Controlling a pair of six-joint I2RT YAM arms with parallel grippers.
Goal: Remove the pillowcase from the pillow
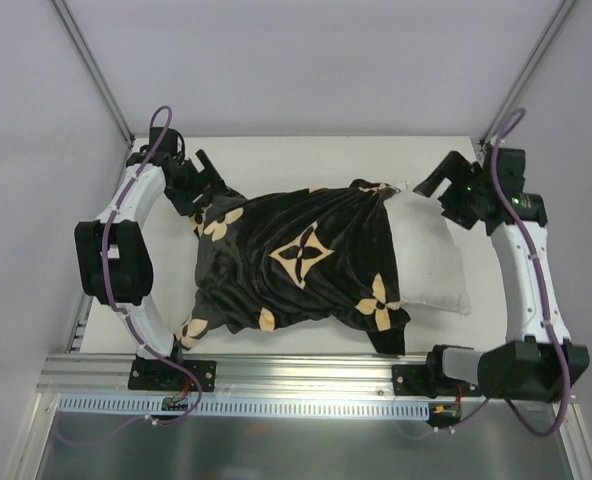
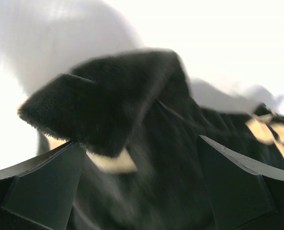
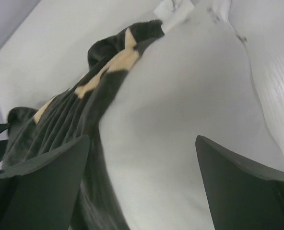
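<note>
Top external view: pillowcase [image 1: 296,260] is lying mid-frame on the table [image 1: 276,150], covering most of the pillow [image 1: 431,265], whose white end is showing at right. Left gripper [image 1: 206,178], upper left, is standing wide open at the fabric's corner, gripping nothing. Right gripper [image 1: 434,185], upper right, is hovering wide open over the bare pillow end.

You have the pillowcase [image 1: 276,290] black, printed with tan four-petal flowers and diamond-star motifs; the pillow [image 1: 431,265] plain white; the desk [image 1: 306,160] off-white
</note>
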